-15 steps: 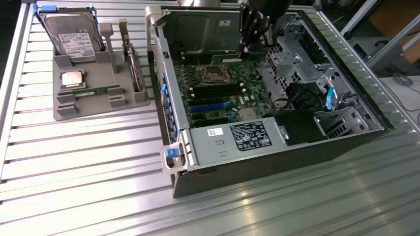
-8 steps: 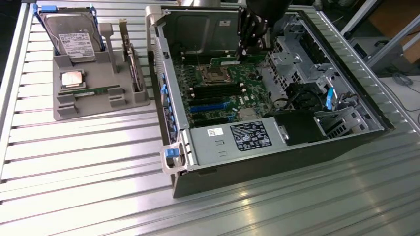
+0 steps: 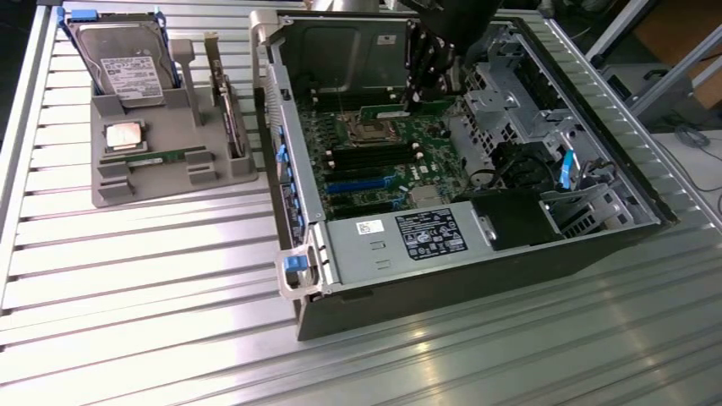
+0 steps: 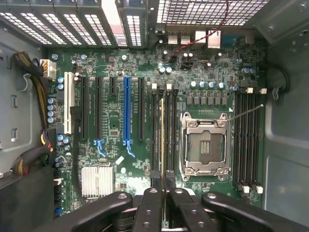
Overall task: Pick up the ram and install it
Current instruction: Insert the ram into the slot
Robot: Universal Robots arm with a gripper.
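My gripper [image 4: 162, 187] is shut on the ram [image 4: 162, 140], a thin green stick seen edge-on in the wrist view. The stick hangs over the black memory slots [image 4: 169, 130] beside the empty processor socket [image 4: 203, 145]; whether it touches a slot I cannot tell. From the exterior view, the gripper [image 3: 422, 91] reaches down into the open computer case [image 3: 373, 254] from the far side, with the ram [image 3: 390, 111] at its fingertips just above the motherboard [image 3: 384, 161]. A second, similar green stick [image 3: 158, 157] lies in the grey holder [image 3: 169, 182].
The grey holder on the exterior view's left also carries a hard drive [image 3: 122, 63], a square processor chip [image 3: 124, 135] and an upright card [image 3: 232, 114]. Inside the case are a power supply [image 3: 412, 237], drive cages [image 3: 508, 93], a blue expansion slot [image 4: 127, 108] and another slot bank [image 4: 246, 140].
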